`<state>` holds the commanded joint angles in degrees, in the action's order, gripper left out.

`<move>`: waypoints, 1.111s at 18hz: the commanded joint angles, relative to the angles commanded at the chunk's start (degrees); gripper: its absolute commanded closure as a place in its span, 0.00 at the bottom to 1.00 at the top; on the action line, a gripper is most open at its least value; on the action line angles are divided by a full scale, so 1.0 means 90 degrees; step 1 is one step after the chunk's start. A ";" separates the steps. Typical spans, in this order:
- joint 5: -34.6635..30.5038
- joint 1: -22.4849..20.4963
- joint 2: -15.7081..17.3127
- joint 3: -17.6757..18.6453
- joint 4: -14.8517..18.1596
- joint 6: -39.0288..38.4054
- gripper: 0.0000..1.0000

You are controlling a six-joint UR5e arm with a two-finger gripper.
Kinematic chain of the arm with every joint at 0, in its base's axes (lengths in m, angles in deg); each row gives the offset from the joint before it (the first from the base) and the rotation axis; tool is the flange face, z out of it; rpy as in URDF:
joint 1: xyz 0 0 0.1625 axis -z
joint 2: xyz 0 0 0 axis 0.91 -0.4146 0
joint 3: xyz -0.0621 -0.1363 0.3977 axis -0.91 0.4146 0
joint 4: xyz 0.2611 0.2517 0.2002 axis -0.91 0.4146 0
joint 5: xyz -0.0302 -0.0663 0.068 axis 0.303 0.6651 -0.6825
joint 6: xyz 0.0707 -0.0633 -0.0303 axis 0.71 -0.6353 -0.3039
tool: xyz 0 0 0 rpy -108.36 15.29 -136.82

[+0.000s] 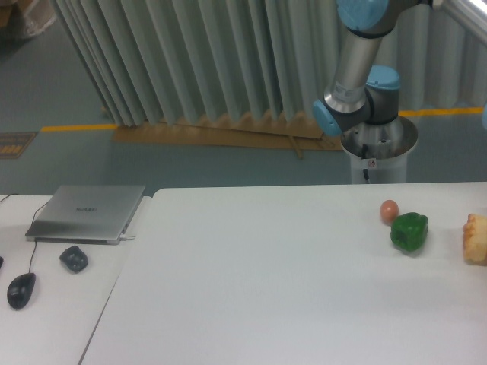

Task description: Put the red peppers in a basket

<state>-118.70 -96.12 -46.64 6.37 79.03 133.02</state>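
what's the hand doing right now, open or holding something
Hand: out of the camera's view, so its state cannot be told. Only the arm's upper links show; no red pepper is visible.

Lighting: even, diffuse, cool blue-green cast over whole scene. White table bright, nearly washed out, surface detail lost. Shadows: faint, soft, close under green bell pepper and small orange-pink ball; weak one beside laptop. Glare: bright streak on metal bar at top right corner; mild sheen on arm joint. Sharpness: soft throughout, low resolution, slight noise; curtain folds smeared. Pale textured object at right edge cropped, blurry.
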 joint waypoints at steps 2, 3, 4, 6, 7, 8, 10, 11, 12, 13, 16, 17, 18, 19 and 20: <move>0.0000 0.0009 -0.0098 0.0000 -0.0147 0.0000 0.47; 0.0000 0.0009 -0.0099 0.0000 -0.0148 0.0000 0.47; 0.0000 0.0019 -0.0089 -0.0010 -0.0148 -0.0010 0.42; 0.0000 0.0058 -0.0069 0.0000 -0.0148 -0.0058 0.09; 0.0000 0.0058 -0.0050 0.0000 -0.0148 -0.0010 0.00; 0.0000 0.0058 -0.0011 0.0010 -0.0148 0.0010 0.00; 0.0000 0.0068 0.0096 0.0020 -0.0148 -0.0068 0.00; 0.0000 0.0078 0.0126 0.0029 -0.0138 -0.0059 0.00; -0.0010 0.0078 0.0136 0.0029 -0.0138 -0.0078 0.00; -0.0019 0.0087 0.0145 0.0029 -0.0129 -0.0088 0.00; -0.0010 0.0146 0.0281 0.0029 -0.0099 -0.0088 0.00; -0.0019 0.0194 0.0350 0.0020 -0.0089 -0.0098 0.00; -0.0029 0.0311 0.0389 0.0020 -0.0089 -0.0127 0.00; -0.0029 0.0399 0.0428 0.0020 -0.0080 -0.0253 0.00; -0.0029 0.0497 0.0477 0.0020 -0.0070 -0.0428 0.00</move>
<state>-118.96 -91.65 -42.35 6.54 78.40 129.17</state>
